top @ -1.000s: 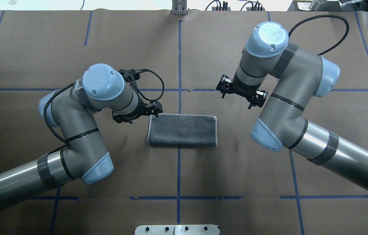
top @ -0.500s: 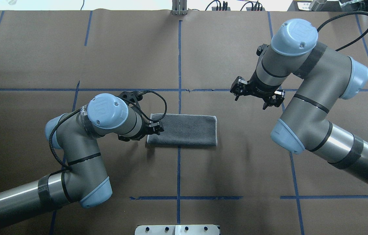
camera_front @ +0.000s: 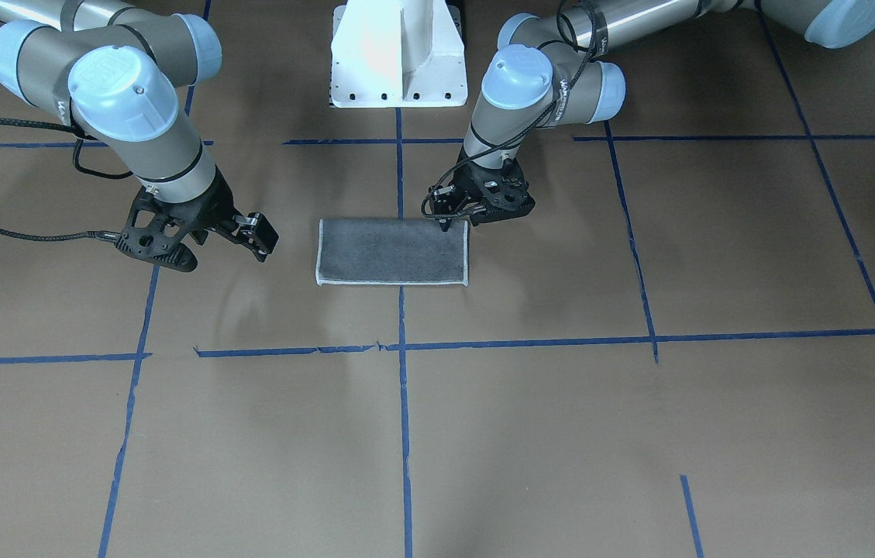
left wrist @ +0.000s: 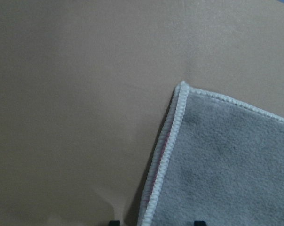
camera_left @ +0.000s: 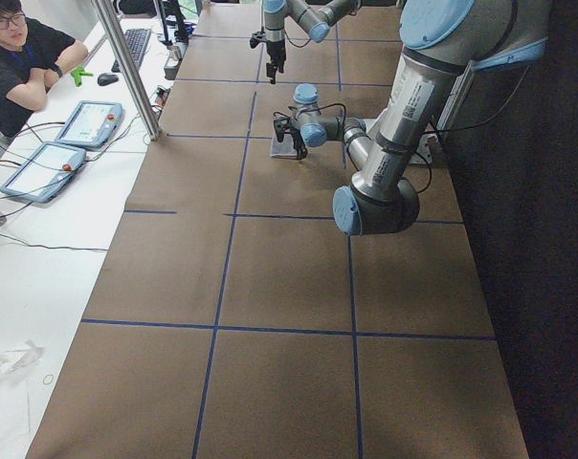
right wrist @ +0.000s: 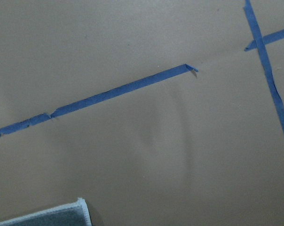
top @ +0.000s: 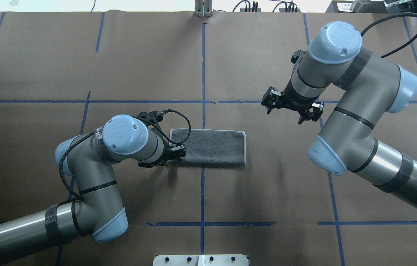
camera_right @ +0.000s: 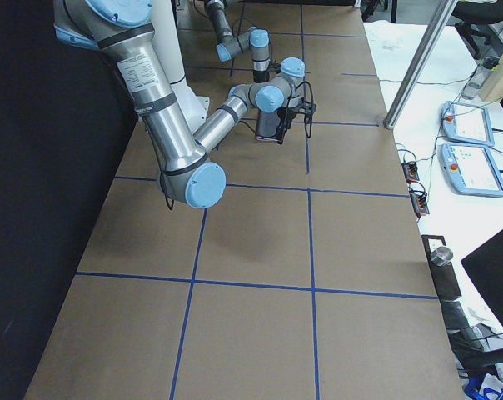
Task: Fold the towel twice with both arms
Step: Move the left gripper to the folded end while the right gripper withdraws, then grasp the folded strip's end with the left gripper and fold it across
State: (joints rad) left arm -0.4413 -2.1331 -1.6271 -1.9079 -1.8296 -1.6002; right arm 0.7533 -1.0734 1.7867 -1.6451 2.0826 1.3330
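Observation:
The towel lies flat on the brown table as a folded rectangle, grey face up, with a pale stitched edge; it also shows in the front view. My left gripper is low at the towel's left end, at its near corner. In the left wrist view the towel corner fills the lower right, and two fingertips just show at the bottom edge, either side of the towel's edge, apart. My right gripper is open and empty, above the table to the right of the towel and farther back. The right wrist view catches one towel corner.
Blue tape lines cross the brown table cover. The white base pedestal stands at the robot's side. A metal post stands at the far edge. An operator and tablets are beyond the far edge.
My left gripper has moved toward the robot along the towel's left end, down to its near corner. My right arm swung away to the right and back, then nearly stopped.

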